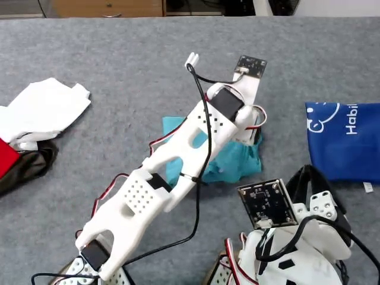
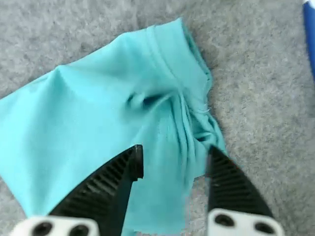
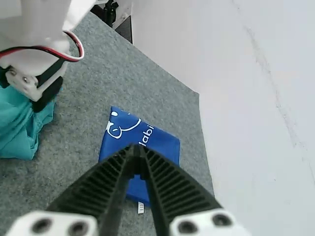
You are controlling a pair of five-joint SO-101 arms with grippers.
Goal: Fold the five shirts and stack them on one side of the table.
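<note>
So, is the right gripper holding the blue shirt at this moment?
No: the right gripper is shut on nothing, raised above the blue shirt, which lies flat on the table.

Matt teal cloth shirt (image 2: 98, 123) on rough grey carpet-like table (image 2: 266, 73)

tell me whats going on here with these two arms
The left gripper hangs open over the crumpled teal shirt in the middle of the table, straddling a bunched fold. The right gripper is shut, near the folded blue shirt. A white shirt, red shirt and black shirt lie heaped at the opposite edge.
</note>
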